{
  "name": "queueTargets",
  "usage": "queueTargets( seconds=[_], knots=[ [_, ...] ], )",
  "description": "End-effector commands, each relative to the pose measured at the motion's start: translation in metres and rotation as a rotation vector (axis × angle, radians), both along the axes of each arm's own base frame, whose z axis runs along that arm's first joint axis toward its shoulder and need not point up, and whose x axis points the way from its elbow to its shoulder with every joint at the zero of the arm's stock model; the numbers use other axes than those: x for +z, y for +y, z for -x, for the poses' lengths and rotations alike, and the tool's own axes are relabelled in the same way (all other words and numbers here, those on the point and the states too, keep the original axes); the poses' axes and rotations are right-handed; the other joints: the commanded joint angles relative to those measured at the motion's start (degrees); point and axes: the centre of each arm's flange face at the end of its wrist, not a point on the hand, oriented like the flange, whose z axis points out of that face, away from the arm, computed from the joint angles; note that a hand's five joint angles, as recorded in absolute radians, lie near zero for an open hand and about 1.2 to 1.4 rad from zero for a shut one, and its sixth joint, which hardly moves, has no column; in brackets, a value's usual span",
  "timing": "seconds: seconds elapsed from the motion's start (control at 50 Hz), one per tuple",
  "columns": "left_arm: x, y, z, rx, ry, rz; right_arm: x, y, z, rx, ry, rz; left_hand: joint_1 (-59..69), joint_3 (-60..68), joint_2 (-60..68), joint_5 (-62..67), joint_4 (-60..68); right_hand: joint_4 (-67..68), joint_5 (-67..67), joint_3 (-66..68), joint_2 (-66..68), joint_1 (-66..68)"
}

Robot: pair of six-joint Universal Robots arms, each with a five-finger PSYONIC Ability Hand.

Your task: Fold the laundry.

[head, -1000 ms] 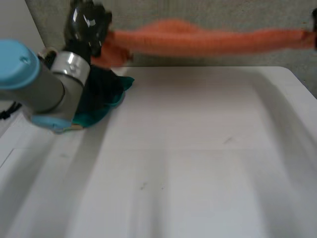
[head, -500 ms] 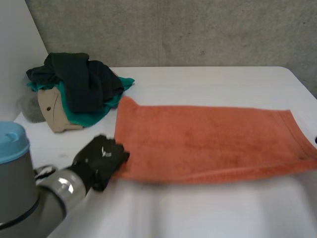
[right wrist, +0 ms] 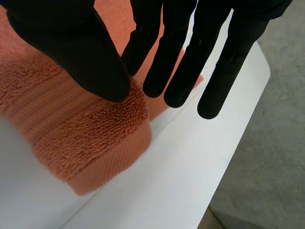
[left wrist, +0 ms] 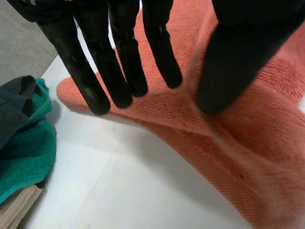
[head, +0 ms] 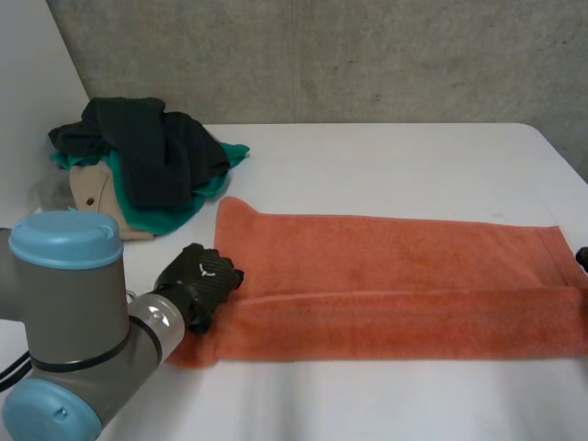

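Observation:
An orange towel [head: 395,276] lies stretched across the white table [head: 386,156], with a lengthwise fold line and a doubled front strip. My left hand [head: 202,280] rests at the towel's left end. In the left wrist view its fingers [left wrist: 124,62] are straight and spread from the thumb, hovering just over the towel [left wrist: 228,143] without pinching it. My right hand [head: 582,259] is at the towel's right end. In the right wrist view its thumb [right wrist: 71,43] presses the thick folded corner of the towel [right wrist: 86,129] against straight fingers.
A pile of dark, teal and beige clothes [head: 147,156] sits at the table's back left, close beside the left hand [left wrist: 24,129]. The right table edge [right wrist: 228,157] runs just past the right hand. A grey wall stands behind.
The towel, held stretched in the air a second ago, came down flat onto the table and now lies with its front strip doubled. The left hand's fingers have opened off the cloth.

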Motion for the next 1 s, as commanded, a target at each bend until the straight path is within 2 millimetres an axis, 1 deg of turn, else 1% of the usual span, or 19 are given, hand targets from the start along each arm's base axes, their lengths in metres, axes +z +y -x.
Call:
queueTargets(
  seconds=[0.02, 0.1, 0.22, 0.42, 0.5, 0.58, 0.64, 0.66, 0.68, 0.72, 0.8, 0.86, 0.88, 0.9, 0.92, 0.94, 0.96, 0.98, 1.0],
  knots=[
    [0.020, 0.018, -0.012, 0.095, 0.132, -0.026, 0.003, -0.002, -0.007, 0.007, 0.001, 0.035, -6.50, -9.26, -8.53, -9.31, -9.00, 11.12, 12.27, 11.63, 12.23, 15.72],
    [0.023, 0.022, -0.019, 0.181, 0.243, -0.086, 0.004, -0.004, -0.006, 0.007, 0.004, 0.045, -8.87, -11.63, -10.90, -11.68, -11.37, 11.12, 12.27, 11.63, 12.23, 15.72],
    [0.021, 0.016, -0.041, 0.340, 0.373, -0.177, 0.004, -0.005, -0.005, 0.004, 0.006, 0.047, -10.89, -13.65, -12.92, -13.70, -13.39, 11.12, 12.27, 11.63, 12.23, 15.72],
    [0.011, 0.016, -0.051, 0.406, 0.402, -0.229, 0.001, -0.006, -0.005, 0.004, 0.007, 0.050, -10.22, -12.98, -12.25, -13.03, -12.72, 11.12, 12.27, 11.63, 12.23, 15.72],
    [0.000, 0.014, -0.052, 0.420, 0.376, -0.264, 0.001, -0.006, -0.005, 0.005, 0.006, 0.052, -9.22, -11.97, -11.25, -12.02, -11.72, 11.12, 12.27, 11.63, 12.23, 15.72],
    [-0.014, 0.013, -0.050, 0.426, 0.344, -0.306, 0.000, -0.007, -0.005, 0.003, 0.005, 0.058, -3.84, -6.60, -5.87, -6.65, -6.34, 11.12, 12.27, 11.63, 12.23, 15.72],
    [-0.018, 0.010, -0.050, 0.431, 0.335, -0.318, 0.001, -0.008, -0.004, -0.006, -0.003, 0.071, 18.31, 15.55, 16.28, 15.50, 15.81, 11.12, 12.27, 11.63, 12.23, 15.72],
    [-0.017, 0.008, -0.050, 0.432, 0.338, -0.312, 0.001, -0.009, -0.004, -0.010, -0.006, 0.075, 30.70, 27.94, 28.67, 27.89, 28.20, 11.12, 12.27, 11.63, 12.23, 15.72],
    [-0.017, 0.007, -0.050, 0.431, 0.337, -0.310, 0.001, -0.009, -0.004, -0.013, -0.010, 0.077, 36.29, 33.54, 34.27, 33.49, 33.79, 11.12, 12.27, 11.63, 12.23, 15.72],
    [-0.015, 0.004, -0.050, 0.433, 0.340, -0.302, 0.002, -0.011, -0.003, -0.016, -0.013, 0.084, 36.35, 33.60, 34.32, 33.55, 33.85, 11.12, 12.27, 11.63, 12.23, 15.72],
    [-0.003, 0.000, -0.050, 0.435, 0.341, -0.280, 0.006, -0.012, -0.002, -0.021, -0.008, 0.095, 36.35, 33.60, 34.32, 33.55, 33.85, 11.12, 12.27, 11.63, 12.23, 15.72],
    [0.030, -0.001, -0.050, 0.409, 0.361, -0.209, 0.017, -0.013, 0.000, -0.025, 0.008, 0.123, 36.35, 33.60, 34.32, 33.55, 33.85, 11.12, 12.27, 11.63, 12.23, 15.72],
    [0.053, 0.000, -0.051, 0.389, 0.383, -0.146, 0.023, -0.013, 0.000, -0.024, 0.016, 0.137, 36.35, 33.60, 34.32, 33.55, 33.85, 11.12, 12.27, 11.63, 12.23, 15.72],
    [0.065, 0.001, -0.051, 0.377, 0.394, -0.112, 0.031, -0.011, 0.001, -0.027, 0.024, 0.153, 36.35, 33.60, 34.32, 33.55, 33.85, 11.12, 12.27, 11.63, 12.23, 15.72],
    [0.076, 0.003, -0.052, 0.365, 0.404, -0.076, 0.048, -0.006, -0.001, -0.023, 0.038, 0.181, 36.35, 33.60, 34.32, 33.55, 33.85, 11.12, 12.27, 11.63, 12.23, 15.72],
    [0.088, 0.004, -0.053, 0.354, 0.414, -0.040, 0.056, -0.002, -0.002, -0.018, 0.047, 0.194, 36.35, 33.60, 34.32, 33.55, 33.85, 11.12, 12.27, 11.63, 12.23, 15.72],
    [0.109, 0.007, -0.054, 0.330, 0.425, 0.035, 0.065, 0.000, -0.002, -0.016, 0.058, 0.210, 36.35, 33.60, 34.32, 33.55, 33.85, 11.12, 12.27, 11.63, 12.23, 15.72],
    [0.120, 0.009, -0.055, 0.316, 0.431, 0.074, 0.073, 0.002, -0.002, -0.010, 0.063, 0.222, 36.35, 33.60, 34.32, 33.55, 33.85, 11.12, 12.27, 11.63, 12.23, 15.72],
    [0.131, 0.011, -0.056, 0.303, 0.439, 0.117, 0.089, 0.005, 0.000, -0.011, 0.077, 0.246, 36.35, 33.60, 34.32, 33.55, 33.85, 11.12, 12.27, 11.63, 12.23, 15.72]
  ],
)
